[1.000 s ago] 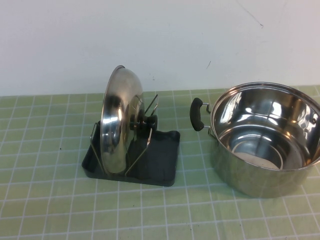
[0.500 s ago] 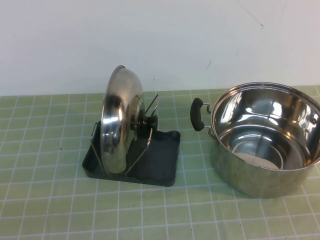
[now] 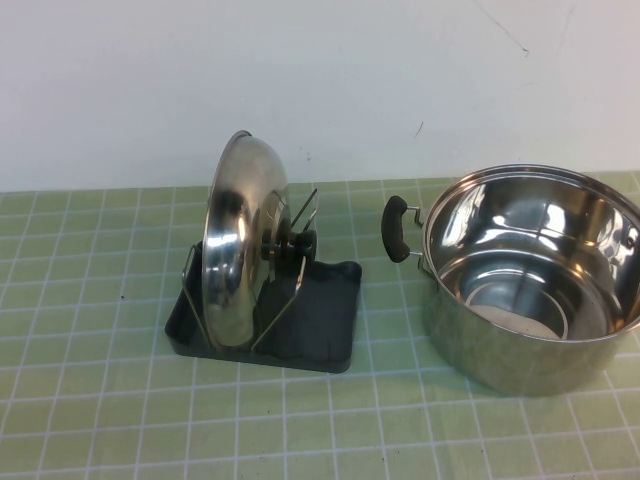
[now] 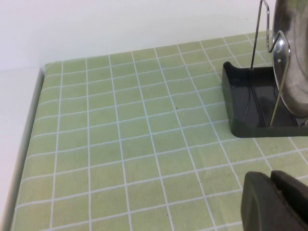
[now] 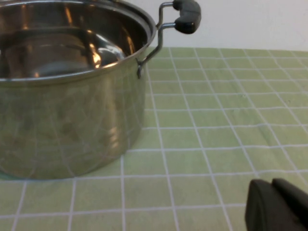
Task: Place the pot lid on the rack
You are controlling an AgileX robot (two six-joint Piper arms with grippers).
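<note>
One pot lid stands on edge in one rack; one pot is cut off at right. Left pincer and right pincer clenched, both partly cropped.

A shiny silver pot lid with a black knob stands in a dark grey rack. The worktop is pale green with a white grid. The steel pot has black handles. Both the left gripper and right gripper are black.
</note>
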